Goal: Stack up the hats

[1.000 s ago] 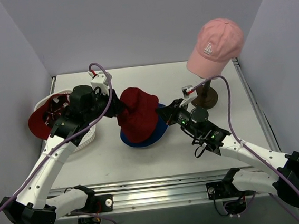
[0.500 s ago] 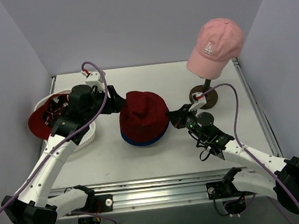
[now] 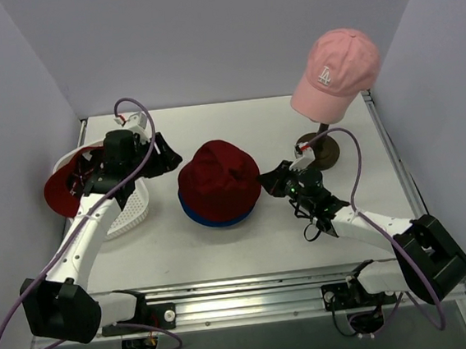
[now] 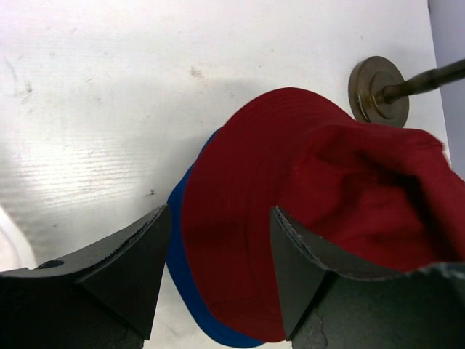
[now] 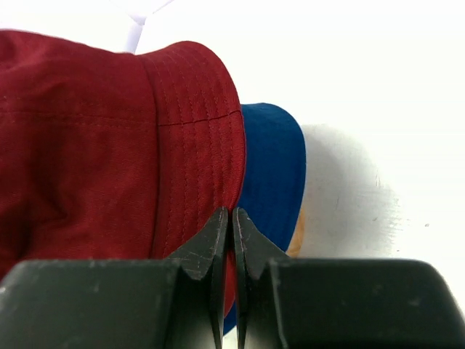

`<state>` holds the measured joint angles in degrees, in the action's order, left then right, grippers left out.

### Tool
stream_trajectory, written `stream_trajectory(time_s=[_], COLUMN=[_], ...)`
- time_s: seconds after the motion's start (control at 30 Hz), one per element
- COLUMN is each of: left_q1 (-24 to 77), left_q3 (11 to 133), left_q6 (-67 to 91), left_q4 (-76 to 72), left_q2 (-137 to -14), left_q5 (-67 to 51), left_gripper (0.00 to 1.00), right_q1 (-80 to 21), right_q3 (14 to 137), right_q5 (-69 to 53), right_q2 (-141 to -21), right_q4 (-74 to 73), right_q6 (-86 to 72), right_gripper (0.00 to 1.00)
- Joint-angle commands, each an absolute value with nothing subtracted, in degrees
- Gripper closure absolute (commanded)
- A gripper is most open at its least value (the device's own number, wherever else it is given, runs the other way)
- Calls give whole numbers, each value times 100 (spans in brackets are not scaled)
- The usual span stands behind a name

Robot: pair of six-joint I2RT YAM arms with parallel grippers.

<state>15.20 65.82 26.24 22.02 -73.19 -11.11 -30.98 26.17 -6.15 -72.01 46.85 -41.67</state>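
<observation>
Two bucket hats stacked mid-counter, two caps apart

Overhead view of a white counter (image 3: pixel 277 121) with two robot arms reaching in from the near edge. At the centre, a dark red bucket hat (image 3: pixel 217 176) sits on top of a blue bucket hat (image 3: pixel 208 220), whose brim shows only as a crescent along the near side. A red cap (image 3: pixel 57 191) lies over a white mesh basket (image 3: pixel 133 213) at the far left. A pink cap (image 3: pixel 334 70) with a white logo perches on a stand (image 3: pixel 321 149) at the far right.

The left tool (image 3: pixel 168 158) hangs just left of the stacked pair, fingers spread and holding nothing. The right tool (image 3: pixel 268 181) sits just right of the red brim, fingers pressed together, with the brim's edge caught between them.

All four hats look like light, soft cloth. The bucket crowns are creased and would probably fold under a pinch. The stitched brims and the caps' bills appear firmer, so an edge-on pinch there seems the surest hold. Fabric may snag on the basket mesh.
</observation>
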Motion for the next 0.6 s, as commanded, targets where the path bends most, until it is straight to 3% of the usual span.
stream_trajectory(time_s=[0.0,0.57], left_q1=[1336,721], left_q3=[6434,5230], left_q6=[2804,3656], left_q4=[1714,319], left_q2=[-7286,-7620], left_q5=[-1477,-2451], left_gripper=[35,36], right_q1=[-3024,-2997], right_q3=[2558,2566], right_q5=[-747,-633], right_q2=[-7312,-6943], right_q4=[5264,4922], right_q6=[-4201,-3981], right_gripper=[100,100])
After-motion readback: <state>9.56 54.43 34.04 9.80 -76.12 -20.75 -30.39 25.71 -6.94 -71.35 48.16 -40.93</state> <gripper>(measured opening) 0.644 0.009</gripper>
